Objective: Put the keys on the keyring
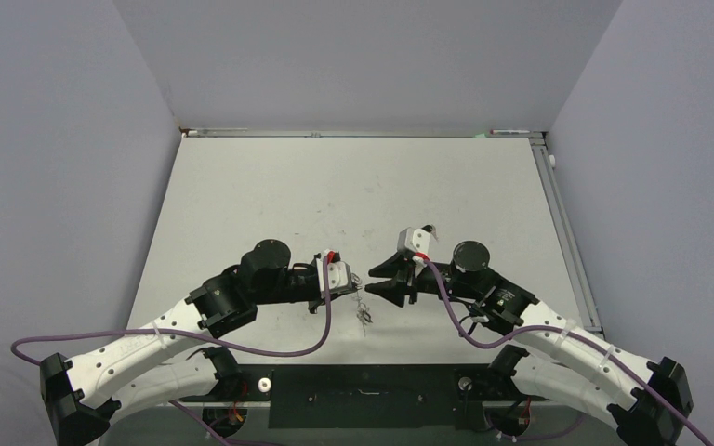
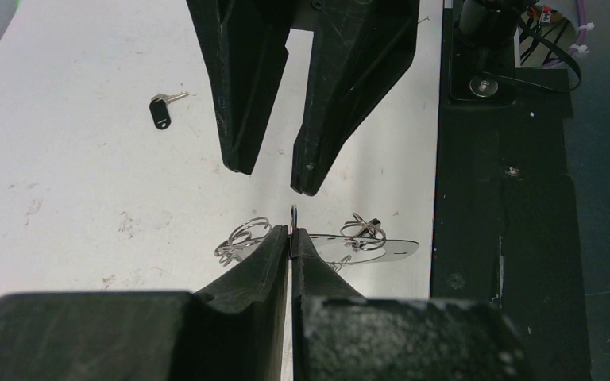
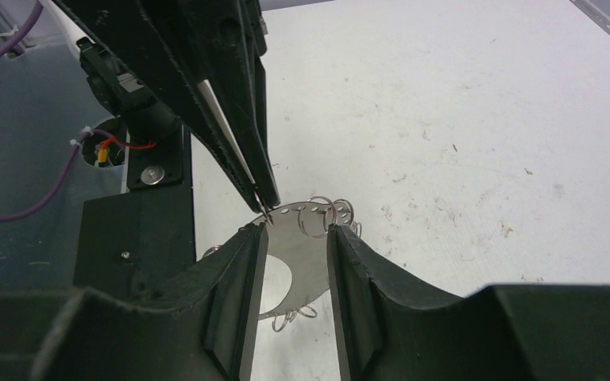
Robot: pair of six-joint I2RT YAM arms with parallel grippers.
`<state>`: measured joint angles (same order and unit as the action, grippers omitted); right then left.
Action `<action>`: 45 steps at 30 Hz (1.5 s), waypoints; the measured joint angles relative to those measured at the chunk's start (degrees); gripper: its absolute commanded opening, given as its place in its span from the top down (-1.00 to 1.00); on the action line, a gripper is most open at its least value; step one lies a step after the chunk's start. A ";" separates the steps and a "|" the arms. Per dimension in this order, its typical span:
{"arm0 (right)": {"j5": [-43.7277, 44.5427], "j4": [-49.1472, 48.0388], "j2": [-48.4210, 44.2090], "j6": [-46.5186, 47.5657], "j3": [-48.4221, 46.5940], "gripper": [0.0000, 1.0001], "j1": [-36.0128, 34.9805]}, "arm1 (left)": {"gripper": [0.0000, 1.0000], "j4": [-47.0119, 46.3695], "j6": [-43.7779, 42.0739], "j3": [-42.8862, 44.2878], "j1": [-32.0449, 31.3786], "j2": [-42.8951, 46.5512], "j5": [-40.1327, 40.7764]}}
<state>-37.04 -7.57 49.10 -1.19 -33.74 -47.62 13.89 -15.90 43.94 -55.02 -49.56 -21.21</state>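
The keyring is a flat silvery hoop with small wire loops along its rim. It also shows in the left wrist view and in the top view. My left gripper is shut on one wire loop at its rim, near the table's front edge. My right gripper is open and empty, its tips close to the hoop and facing the left gripper. One key with a black head lies on the table beyond the right gripper's fingers.
The black base plate between the arm mounts runs along the near edge just below the grippers. Purple cables loop off both arms. Grey walls enclose the white table on three sides.
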 measured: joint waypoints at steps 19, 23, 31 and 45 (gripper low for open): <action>-7.41 -2.01 4.33 -0.96 0.02 0.48 0.70 | 1.00 -0.02 0.00 0.00 0.00 0.00 -0.02; -7.78 -2.36 4.68 -0.98 0.00 0.51 0.70 | 1.00 -0.02 0.00 0.00 0.00 0.00 -0.04; -8.35 -2.91 5.16 -1.05 0.00 0.58 0.66 | 1.00 -0.02 0.00 0.00 0.00 -0.02 -0.07; -8.37 -4.83 6.40 -1.11 -0.07 0.77 0.52 | 1.00 0.04 0.00 -0.22 0.00 -0.07 -0.11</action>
<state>-45.41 -12.40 55.51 -2.31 -33.80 -47.09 13.93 -15.90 43.72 -55.02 -49.63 -21.32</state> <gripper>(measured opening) 0.145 0.006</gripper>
